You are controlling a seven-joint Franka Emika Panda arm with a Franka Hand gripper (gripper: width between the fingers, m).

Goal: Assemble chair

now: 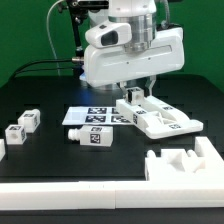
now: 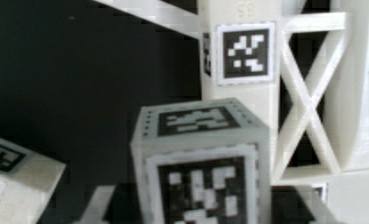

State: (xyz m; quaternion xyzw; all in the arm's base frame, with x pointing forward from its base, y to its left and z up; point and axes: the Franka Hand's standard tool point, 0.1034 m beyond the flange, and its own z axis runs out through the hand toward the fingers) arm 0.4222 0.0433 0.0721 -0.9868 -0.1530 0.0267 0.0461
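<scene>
Nearest: long white rail (image 1: 100, 197) across the front edge.
Chair: in loose white tagged pieces, spread over the black table (image 1: 40, 90).
Far left (exterior view): two small cubes (image 1: 22, 124), close together, with another white piece close by at the left edge.
Left of centre: short bar (image 1: 90, 137) lying flat, just in front of the marker board (image 1: 85, 114).
Centre: gripper (image 1: 140, 97) pointing down over the left end of the lattice frame (image 1: 165, 117).
Grip: half-closed on a tagged post (image 2: 199, 150), lying level between the fingers, tags on top and left faces.
Right of centre: lattice frame flat on the table. Wrist view shows its X-brace and one tag just behind the post. Contact between post and frame: can't tell.
Front right: notched slab (image 1: 185, 160), just behind the rail, apart from the frame.
</scene>
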